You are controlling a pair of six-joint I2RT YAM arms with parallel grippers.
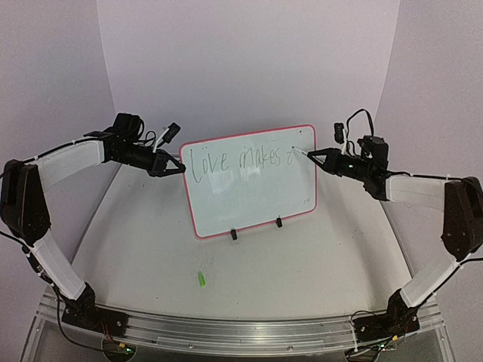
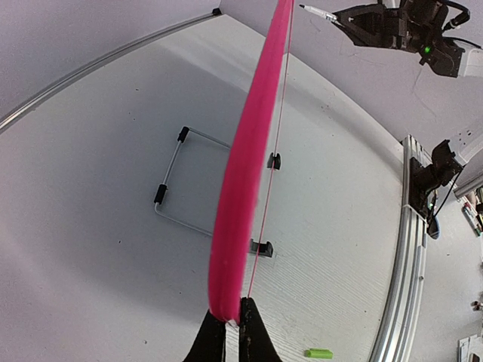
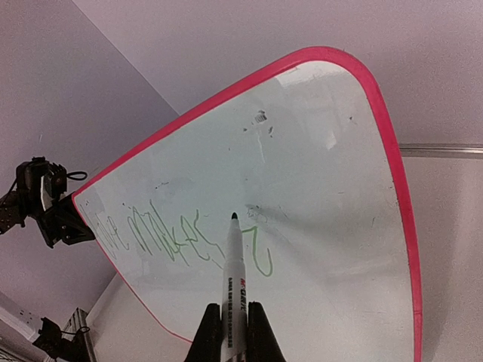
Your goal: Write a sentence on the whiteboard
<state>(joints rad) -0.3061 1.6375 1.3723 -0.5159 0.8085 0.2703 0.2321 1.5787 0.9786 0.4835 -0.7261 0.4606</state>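
The whiteboard [image 1: 253, 200], white with a red-pink rim, stands upright on two black feet mid-table. The sentence [image 1: 241, 160] runs along its top as greenish words reading about "Love makes" plus a stroke. My left gripper [image 1: 179, 167] is shut on the board's left rim [image 2: 238, 204]. My right gripper [image 1: 317, 157] is shut on a white marker pen [image 3: 235, 286]. The pen's tip [image 3: 234, 217] points at the board just above the last stroke [image 3: 260, 253]; I cannot tell if it touches. The writing also shows in the right wrist view [image 3: 162, 237].
A small green cap [image 1: 201, 279] lies on the table in front of the board and also shows in the left wrist view [image 2: 318, 353]. A wire stand [image 2: 177, 192] props the board from behind. Grey walls close in the back and sides. A metal rail [image 1: 226, 332] runs along the near edge.
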